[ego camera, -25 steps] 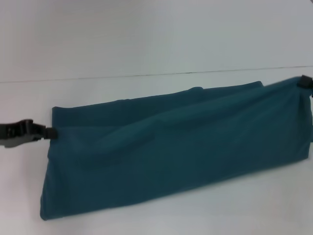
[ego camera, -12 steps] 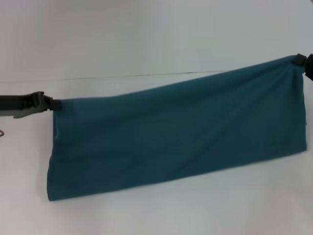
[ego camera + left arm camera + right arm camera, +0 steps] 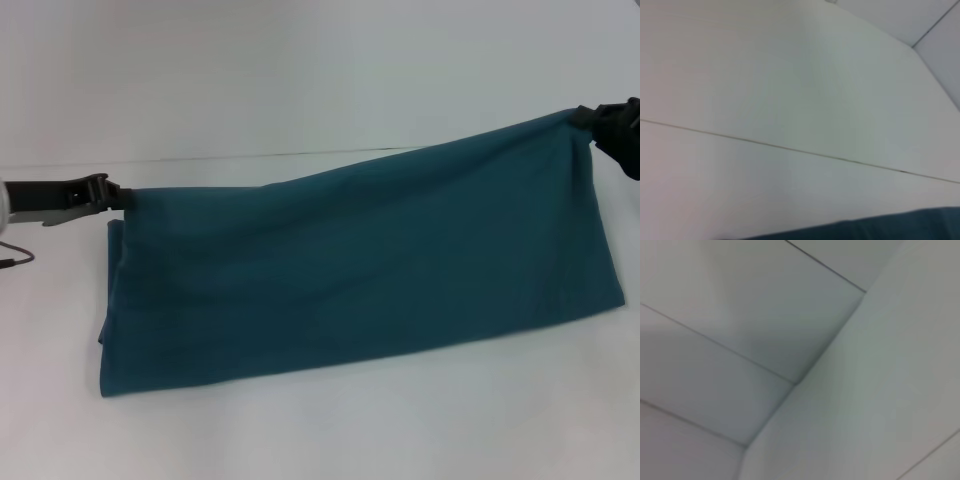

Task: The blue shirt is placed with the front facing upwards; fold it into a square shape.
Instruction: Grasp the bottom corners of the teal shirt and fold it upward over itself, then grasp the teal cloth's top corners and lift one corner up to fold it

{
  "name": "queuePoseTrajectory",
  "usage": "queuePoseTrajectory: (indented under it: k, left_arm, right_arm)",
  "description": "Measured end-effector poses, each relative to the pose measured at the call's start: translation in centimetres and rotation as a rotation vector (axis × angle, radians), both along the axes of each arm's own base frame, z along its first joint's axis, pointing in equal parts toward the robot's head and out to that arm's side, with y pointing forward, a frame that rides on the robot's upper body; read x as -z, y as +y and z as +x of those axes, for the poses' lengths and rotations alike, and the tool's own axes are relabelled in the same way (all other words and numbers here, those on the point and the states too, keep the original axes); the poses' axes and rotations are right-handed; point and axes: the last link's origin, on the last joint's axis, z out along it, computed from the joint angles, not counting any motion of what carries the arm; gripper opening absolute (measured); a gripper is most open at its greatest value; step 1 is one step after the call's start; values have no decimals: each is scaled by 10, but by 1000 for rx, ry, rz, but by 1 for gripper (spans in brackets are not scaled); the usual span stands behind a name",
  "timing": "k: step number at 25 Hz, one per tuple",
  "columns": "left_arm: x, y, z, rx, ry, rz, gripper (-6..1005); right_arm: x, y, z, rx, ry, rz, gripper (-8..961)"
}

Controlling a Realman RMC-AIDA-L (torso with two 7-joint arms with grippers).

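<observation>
The blue shirt (image 3: 350,270) hangs stretched between the two arms as a long folded band (plain teal side showing, no lettering in sight), its lower edge resting on the white desk (image 3: 400,430) toward the near left. The left hand (image 3: 118,194) pinches the shirt's upper left corner, low over the desk. The right hand (image 3: 590,118) pinches the upper right corner, held higher at the far right.

You'll find no text, label, brand, number or sign to read: the shirt (image 3: 360,270) shows you only plain teal cloth, with no lettering or neck label in view.
</observation>
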Motion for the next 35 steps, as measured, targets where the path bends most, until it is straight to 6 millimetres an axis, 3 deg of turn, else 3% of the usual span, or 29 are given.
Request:
queuePoseTrajectory:
  k: [5,10,15,20,23,26,30,31,35]
  left_arm:
    - [16,5,0,-21,28,57,14]
    - [30,5,0,-34,49,98,17]
    - [24,1,-8,-47,63,159,46]
    - [7,-10,-15,-37,76,230,180]
    - [4,-18,-17,-20,65,232,317]
    - [6,-26,-18,9,64,211,456]
    - [11,-34,-16,44,74,163,646]
    - [13,-37,-15,53,78,148,648]
    - [13,-47,-15,56,79,116,657]
  right_arm:
    - [19,19,0,74,-95,5,134]
    - [39,37,-15,78,-209,-6,153]
    - [39,43,-20,52,-289,-7,221]
    - [17,32,0,77,-314,39,323]
    - [4,23,7,27,-377,65,384]
    - [-4,11,9,-49,-438,91,637]
    - [-10,-3,10,-123,-424,150,790]
    - [-11,-6,8,-151,-413,167,828]
    - [-2,-20,-1,-282,-445,228,832]
